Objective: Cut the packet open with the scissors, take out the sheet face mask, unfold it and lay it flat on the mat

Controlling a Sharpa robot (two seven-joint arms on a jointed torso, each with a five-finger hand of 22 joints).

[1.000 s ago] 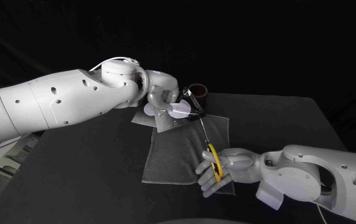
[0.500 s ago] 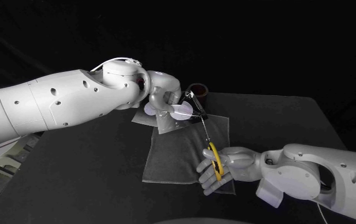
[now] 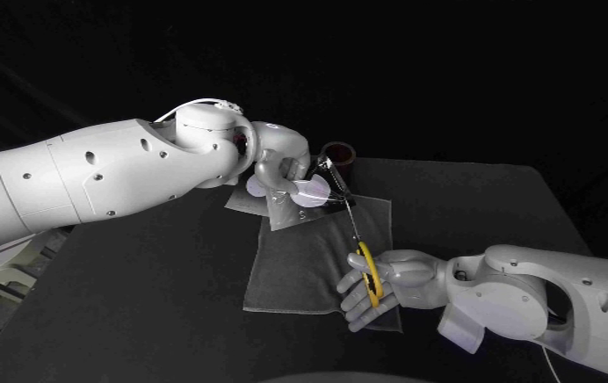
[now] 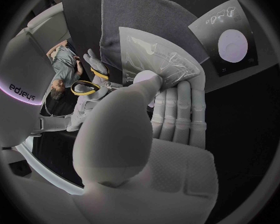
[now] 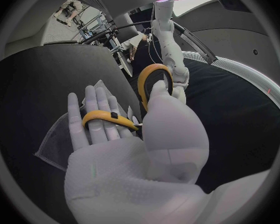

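Observation:
My left hand (image 3: 281, 170) (image 4: 152, 114) holds the clear packet (image 3: 304, 212) (image 4: 162, 64) upright above the far end of the grey mat (image 3: 304, 269), thumb pressed on its white round mark. My right hand (image 3: 393, 285) (image 5: 146, 134) grips the yellow-handled scissors (image 3: 366, 270) (image 5: 154, 79) over the mat's near right corner. One handle loop sits by the thumb, the other lies across the fingers. The thin blades run up and away to the packet's right edge, their tips beside my left hand. Whether the blades bite the packet is too small to tell.
A second dark packet (image 4: 230, 42) (image 3: 241, 200) with a white round mark lies flat on the table just beyond the mat, partly under my left hand. A small dark cup (image 3: 338, 152) stands behind the packet near the table's far edge.
My right hand has stayed almost still with the scissors, and the blades are about where they were at the packet's edge. The left hand holds its place.

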